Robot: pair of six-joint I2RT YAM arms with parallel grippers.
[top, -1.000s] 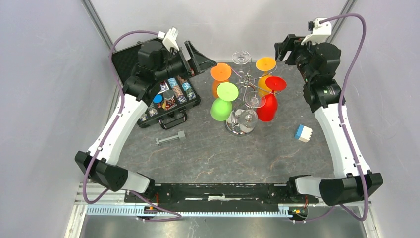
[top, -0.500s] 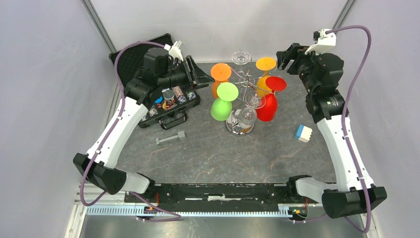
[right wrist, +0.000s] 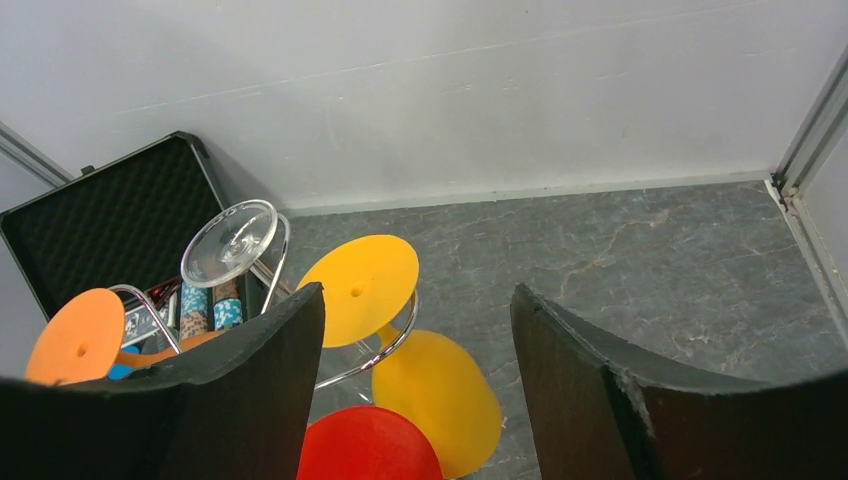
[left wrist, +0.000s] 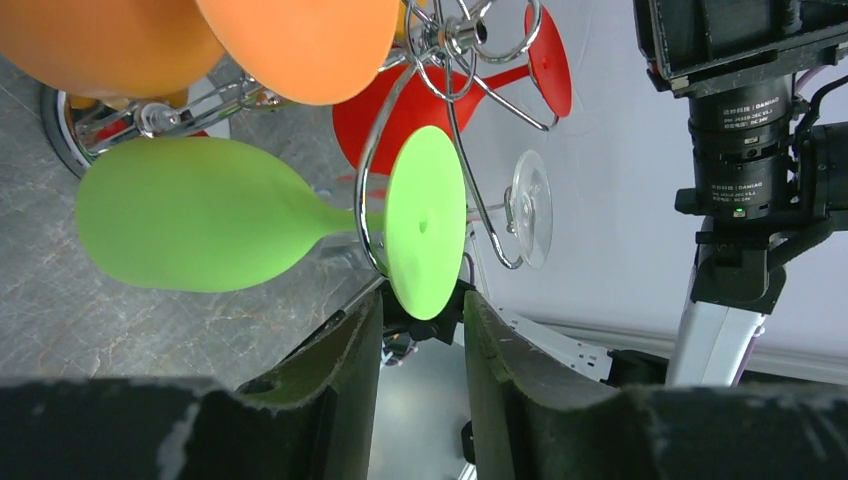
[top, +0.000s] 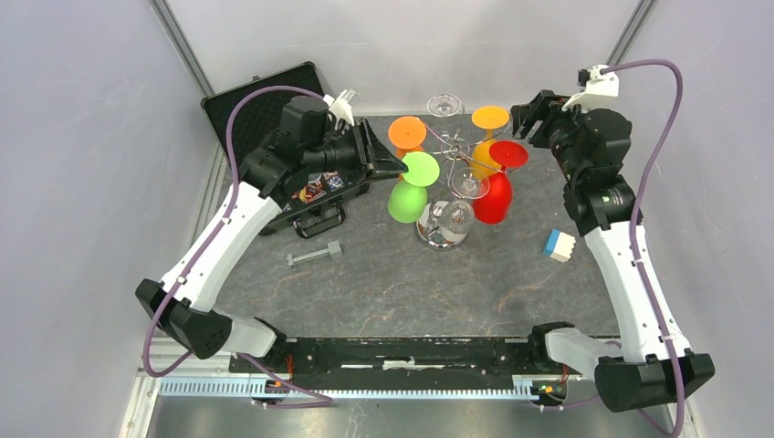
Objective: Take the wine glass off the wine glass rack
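White print on black joint of right arm, right of wine glass rack [top: 444, 235]: too small to read. Left pincer [left wrist: 422, 305]: partly closed, narrow gap, tips astride foot rim of green wine glass [left wrist: 200, 215]; touch unclear. Glass hangs inverted on rack's left hook. Right pincer [right wrist: 418, 292]: spread wide, empty, right of rack, above yellow glass [right wrist: 435, 400].

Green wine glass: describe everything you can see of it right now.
The green wine glass is opaque, glossy lime, plastic-looking: rounded bowl, short stem, flat round foot. It hangs upside down, tilted, its stem in a hook of the chrome rack, beside the orange glass. The left pincer brackets the foot's rim; contact is unclear.
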